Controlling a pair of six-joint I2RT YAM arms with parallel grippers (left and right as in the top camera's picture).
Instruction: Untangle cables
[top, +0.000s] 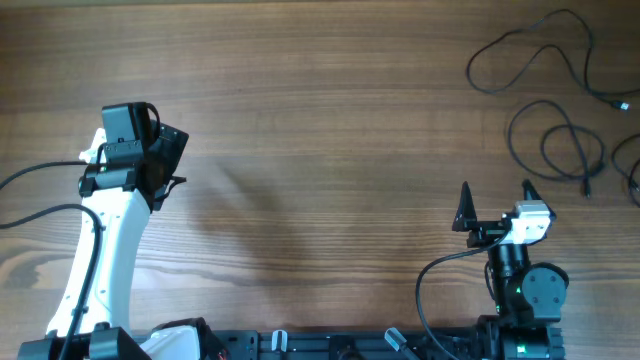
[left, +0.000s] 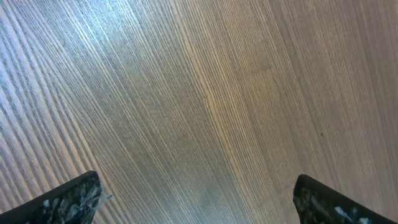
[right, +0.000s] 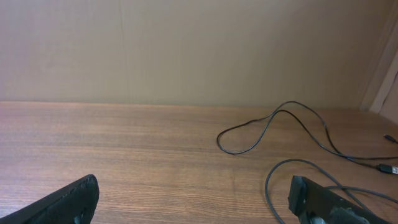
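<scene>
Thin black cables lie as loose loops at the table's far right. One cable loops near the far edge. Another cable coils just below it. In the right wrist view one cable loops ahead and another cable curves beside the right finger. My right gripper is open and empty, below and left of the loops. It also shows in the right wrist view. My left gripper is open and empty at the far left. In the left wrist view it hangs over bare wood.
The wooden table fills the view. A beige wall stands behind the table's far edge. Thick black arm wires run by the left arm, and one by the right arm base.
</scene>
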